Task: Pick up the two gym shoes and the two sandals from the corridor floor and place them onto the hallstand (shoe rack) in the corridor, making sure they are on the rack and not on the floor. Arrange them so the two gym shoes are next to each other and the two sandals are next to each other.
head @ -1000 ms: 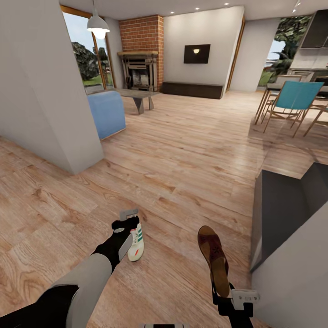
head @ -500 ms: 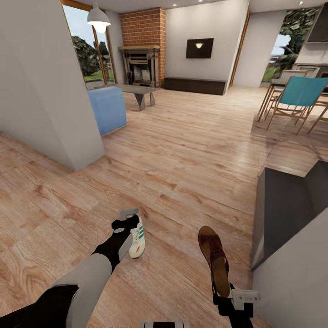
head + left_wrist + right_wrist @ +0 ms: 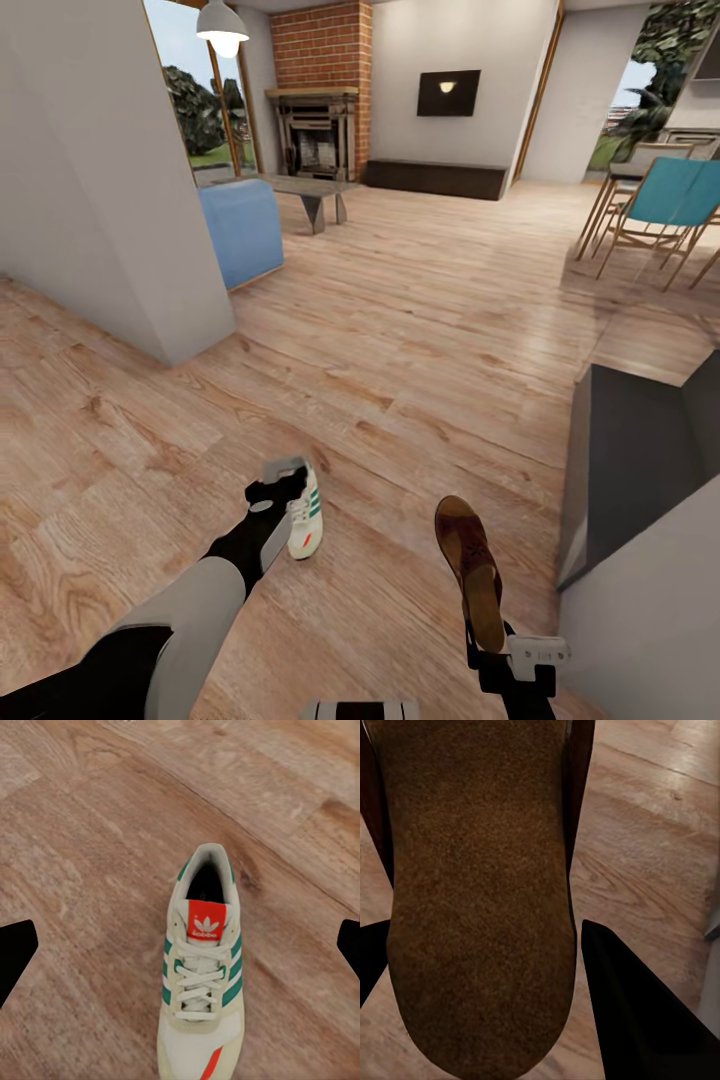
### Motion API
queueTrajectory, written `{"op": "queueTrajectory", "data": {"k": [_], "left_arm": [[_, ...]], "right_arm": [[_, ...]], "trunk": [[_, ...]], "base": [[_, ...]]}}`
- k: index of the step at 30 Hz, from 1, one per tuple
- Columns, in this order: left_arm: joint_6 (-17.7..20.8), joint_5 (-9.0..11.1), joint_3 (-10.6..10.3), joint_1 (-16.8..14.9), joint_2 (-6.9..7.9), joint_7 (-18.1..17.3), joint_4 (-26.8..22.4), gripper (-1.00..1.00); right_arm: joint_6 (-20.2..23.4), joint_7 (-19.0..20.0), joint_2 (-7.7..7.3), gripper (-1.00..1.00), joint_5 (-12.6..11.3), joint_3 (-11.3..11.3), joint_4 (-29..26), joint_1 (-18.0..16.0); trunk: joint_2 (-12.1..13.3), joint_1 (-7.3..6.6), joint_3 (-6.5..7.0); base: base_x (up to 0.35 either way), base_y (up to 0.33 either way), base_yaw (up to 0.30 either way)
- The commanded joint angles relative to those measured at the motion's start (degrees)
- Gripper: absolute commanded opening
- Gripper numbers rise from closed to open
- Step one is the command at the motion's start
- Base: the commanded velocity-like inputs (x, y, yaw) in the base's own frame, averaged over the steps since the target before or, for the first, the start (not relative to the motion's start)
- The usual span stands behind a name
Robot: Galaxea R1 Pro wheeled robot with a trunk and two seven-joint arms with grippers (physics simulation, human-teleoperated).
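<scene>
One gym shoe (image 3: 306,520) lies on the wood-plank corridor floor (image 3: 400,330), white with green stripes and a red-orange tongue patch (image 3: 200,921). My left gripper (image 3: 278,492) hangs open just above its heel end, and its black fingertips (image 3: 15,952) stand wide apart on either side of the shoe. My right gripper (image 3: 485,645) is shut on one dark brown sandal (image 3: 468,560), held off the floor and pointing away from me. Its rough brown sole (image 3: 472,892) sits between the black fingers (image 3: 637,1012). The other gym shoe and the other sandal are out of view.
A light-grey unit (image 3: 640,620) with a dark open hollow (image 3: 625,460) stands close on my right; I cannot tell whether it is the hallstand. A white wall corner (image 3: 150,250) juts in at left. A blue sofa (image 3: 240,230), a fireplace (image 3: 320,140) and chairs (image 3: 660,210) lie farther off.
The whole view has shifted, so the camera has moved. The gym shoe now lies slightly farther ahead of my left gripper. The sandal stays in my right gripper.
</scene>
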Motion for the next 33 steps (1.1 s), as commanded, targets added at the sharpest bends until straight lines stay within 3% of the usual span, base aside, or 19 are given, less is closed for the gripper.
{"op": "queueTrajectory", "data": {"k": [1, 33], "left_arm": [[-0.2, 0.0, 0.0, 0.0, 0.00, 0.0, 0.0, 1.00], [-1.3, 0.0, -0.4, 0.1, 0.00, 0.0, 0.1, 1.00]], "right_arm": [[0.0, 0.1, 0.00, -1.00, -0.2, 0.0, 0.0, 0.0], [-0.1, 0.1, 0.00, -1.00, -0.2, 0.0, 0.0, 0.0]], "trunk": [[0.0, 0.00, -0.09], [0.0, 0.00, -2.69]], "base": [[0.000, 0.000, 0.063], [0.000, 0.000, 0.059]]}}
